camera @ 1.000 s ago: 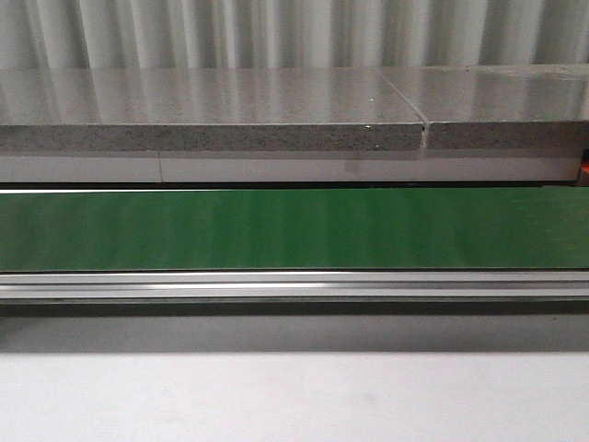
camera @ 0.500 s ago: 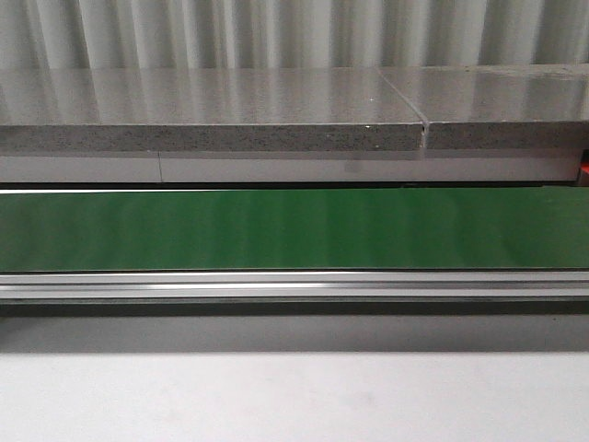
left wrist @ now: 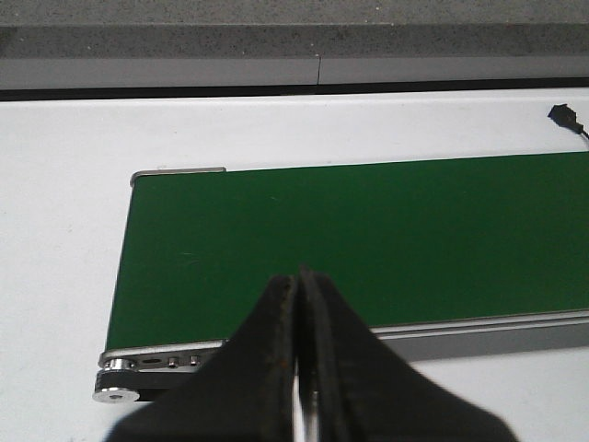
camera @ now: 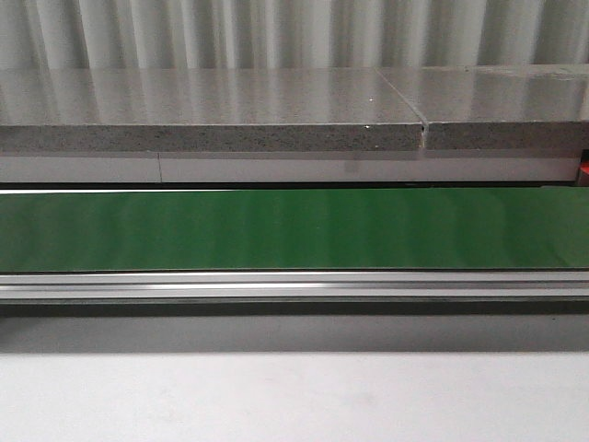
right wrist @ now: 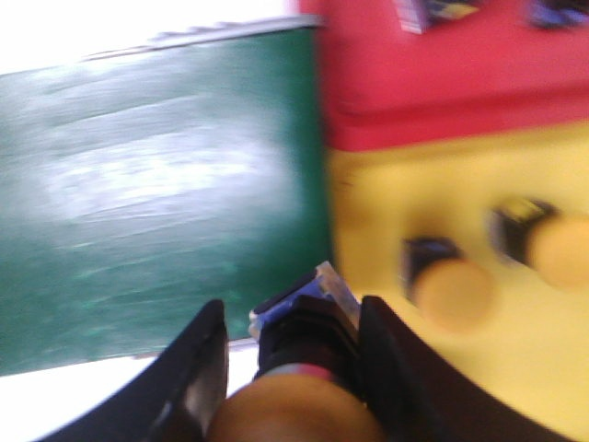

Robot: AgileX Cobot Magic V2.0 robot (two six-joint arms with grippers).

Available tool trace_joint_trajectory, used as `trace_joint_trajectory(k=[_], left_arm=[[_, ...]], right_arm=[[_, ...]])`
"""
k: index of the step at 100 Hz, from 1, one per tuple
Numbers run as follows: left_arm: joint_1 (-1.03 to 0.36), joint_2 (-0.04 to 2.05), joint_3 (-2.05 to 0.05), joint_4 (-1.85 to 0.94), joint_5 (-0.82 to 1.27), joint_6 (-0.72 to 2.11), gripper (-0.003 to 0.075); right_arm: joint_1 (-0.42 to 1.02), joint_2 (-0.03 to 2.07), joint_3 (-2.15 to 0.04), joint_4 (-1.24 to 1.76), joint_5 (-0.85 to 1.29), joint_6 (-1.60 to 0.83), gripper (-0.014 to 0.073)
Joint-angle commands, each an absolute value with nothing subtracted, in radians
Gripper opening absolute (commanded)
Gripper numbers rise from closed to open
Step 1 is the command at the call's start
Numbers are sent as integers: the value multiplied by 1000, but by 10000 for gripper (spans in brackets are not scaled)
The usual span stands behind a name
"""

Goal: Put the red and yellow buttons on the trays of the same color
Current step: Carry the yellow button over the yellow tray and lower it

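In the right wrist view my right gripper [right wrist: 293, 311] is shut on a yellow button [right wrist: 296, 405] with a black body and a blue base. It hangs over the border between the green belt [right wrist: 156, 184] and the yellow tray [right wrist: 377, 203]. Two more yellow buttons [right wrist: 451, 290] [right wrist: 552, 244] lie in that tray. The red tray [right wrist: 433, 83] adjoins it on the far side, with blurred blue parts at its edge. This view is smeared by motion. My left gripper [left wrist: 298, 276] is shut on nothing, above the near rail at the end of the green belt [left wrist: 368, 239].
The front view shows only the bare green belt [camera: 294, 228], its metal rail [camera: 294, 285], and a grey stone ledge [camera: 212, 136] behind. A black plug and cable [left wrist: 563, 116] lie on the white table beyond the belt.
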State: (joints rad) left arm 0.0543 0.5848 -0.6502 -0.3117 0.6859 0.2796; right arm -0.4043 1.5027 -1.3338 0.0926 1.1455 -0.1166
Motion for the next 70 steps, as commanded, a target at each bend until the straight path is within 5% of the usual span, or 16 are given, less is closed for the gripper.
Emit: trace_joint_trajectory(k=[1,31,70], left_arm=[[45,585,-674,-338,617,278,-20],[45,585,-674,-338,617,278,-20],[45,585,-674,-338,617,278,-20]], right_arm=[[-478,1439,-1359,38,1133,-50,34],[-663,1435,-1359,22,1067,22,34],[-723,1435,-1301,12,1037,54,34]])
